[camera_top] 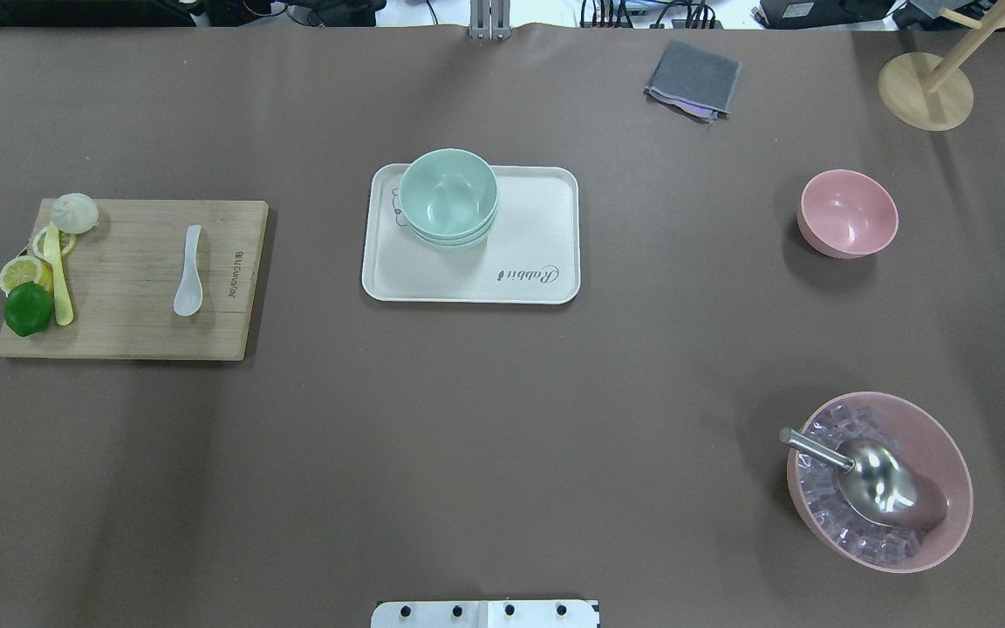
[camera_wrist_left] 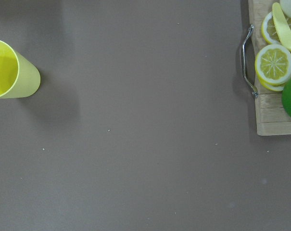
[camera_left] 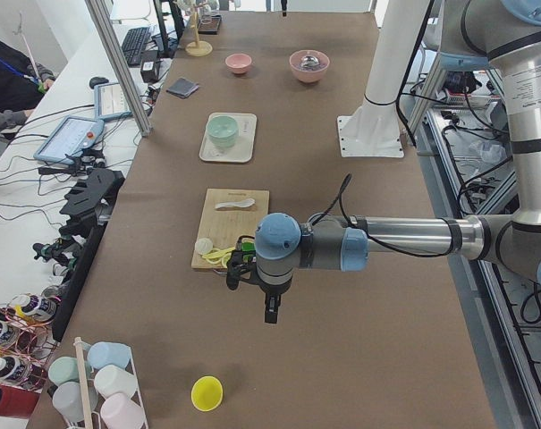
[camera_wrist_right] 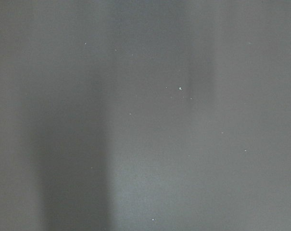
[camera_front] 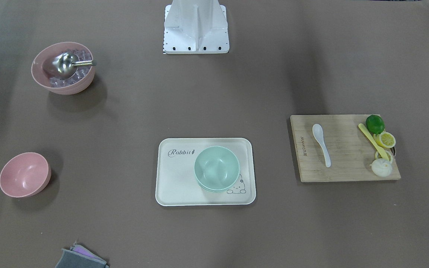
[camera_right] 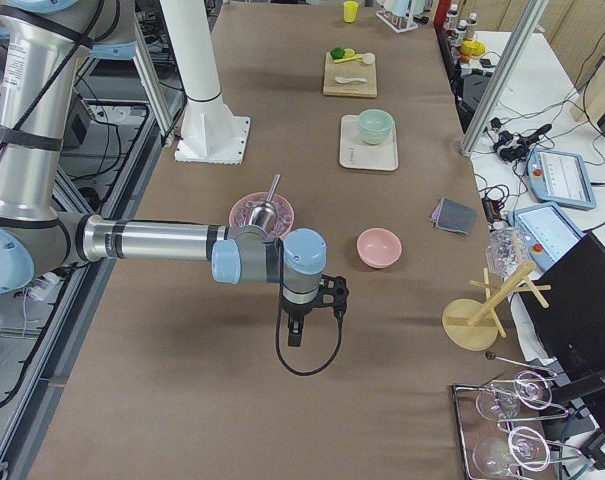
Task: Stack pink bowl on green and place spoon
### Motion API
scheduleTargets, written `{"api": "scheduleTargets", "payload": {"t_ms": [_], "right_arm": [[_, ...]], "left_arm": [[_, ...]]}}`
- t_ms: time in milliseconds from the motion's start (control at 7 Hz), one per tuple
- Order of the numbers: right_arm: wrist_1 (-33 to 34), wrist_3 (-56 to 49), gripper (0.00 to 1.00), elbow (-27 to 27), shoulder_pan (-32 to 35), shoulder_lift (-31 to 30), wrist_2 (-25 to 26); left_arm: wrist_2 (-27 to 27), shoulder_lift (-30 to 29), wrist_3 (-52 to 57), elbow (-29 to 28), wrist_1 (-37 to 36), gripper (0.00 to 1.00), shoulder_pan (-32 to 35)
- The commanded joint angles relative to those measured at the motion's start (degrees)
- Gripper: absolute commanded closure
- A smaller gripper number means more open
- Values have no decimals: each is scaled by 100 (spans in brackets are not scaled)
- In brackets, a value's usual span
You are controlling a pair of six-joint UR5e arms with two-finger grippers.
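Front view: pink bowl (camera_front: pixel 24 175) sits upright on the tabletop (camera_front: pixel 214 93) on the robot's right side, well apart from everything else. Green bowls (camera_front: pixel 216 168) are nested as a short stack on the cream tray (camera_front: pixel 177 182) at centre, toward its corner with the bear drawing. Spoon (camera_front: pixel 321 144) lies flat on the wooden board (camera_front: pixel 343 167) on the robot's left side, bowl end toward the robot; a yellow utensil (camera_front: pixel 372 141), lime (camera_front: pixel 375 124), lemon slice (camera_front: pixel 387 140) and a white bun-like item (camera_front: pixel 381 167) share the board's outer edge. A 2nd pink bowl with clear cubes and a steel scoop (camera_front: pixel 63 68) is nearer the base; a grey cloth (camera_front: pixel 80 259) sits at the operators' edge. Overhead view: same layout, plus a wooden stand (camera_top: pixel 926 92) at the far right corner; neither arm is in it. Left side view: left tool (camera_left: pixel 270 315) hangs pointing down above bare tabletop between the board and a yellow cup (camera_left: pixel 207 392); can't tell whether it's open or closed. Right side view: right tool (camera_right: pixel 293 338) hangs pointing down near the plain pink bowl, not touching it; state can't be told either. Left wrist view: cup at left, board end with metal handle, lemon slices and lime at right. Right wrist view: bare tabletop only.
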State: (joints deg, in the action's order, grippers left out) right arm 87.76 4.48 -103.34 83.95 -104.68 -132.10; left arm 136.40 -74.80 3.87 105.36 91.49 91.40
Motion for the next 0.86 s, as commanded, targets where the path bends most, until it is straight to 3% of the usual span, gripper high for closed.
{"api": "scheduleTargets", "payload": {"t_ms": [0,429,714], "right_arm": [[-4,0,0,-2,-2,9,0],[4,-26,0,-28,-2,123,17],[-101,52,0,-46,-19,551,-26]], "left_arm": [[1,-9,0,20,0,2,0],[-17,-26,0,116,480,2,0],[1,-393,-70,81,589,2,0]]}}
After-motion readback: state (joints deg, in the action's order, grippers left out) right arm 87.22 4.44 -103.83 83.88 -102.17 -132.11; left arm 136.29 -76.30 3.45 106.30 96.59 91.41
